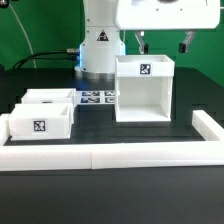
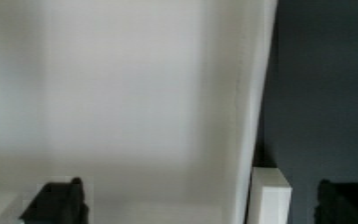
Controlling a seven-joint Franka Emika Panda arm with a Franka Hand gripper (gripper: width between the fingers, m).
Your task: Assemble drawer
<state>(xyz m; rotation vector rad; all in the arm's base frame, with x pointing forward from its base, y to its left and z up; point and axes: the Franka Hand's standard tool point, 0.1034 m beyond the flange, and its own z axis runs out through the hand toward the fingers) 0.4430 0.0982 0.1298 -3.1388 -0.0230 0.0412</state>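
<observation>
We note the gripper wide, empty, above the box housing. Centre its wall between the fingers before closing. Alignment seems off, but the wrist view is blurred.

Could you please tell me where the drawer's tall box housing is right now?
The box housing stands upright right of centre in the exterior view, beneath the gripper, with the marker board just to the exterior view's left.

Black table, surface matte. Box housing stands upright toward the exterior view's right, open front facing the camera. At the left, front tray sits just in front of rear tray. Marker board lies flat between trays and housing. Low white border wall runs along the near edge.
</observation>
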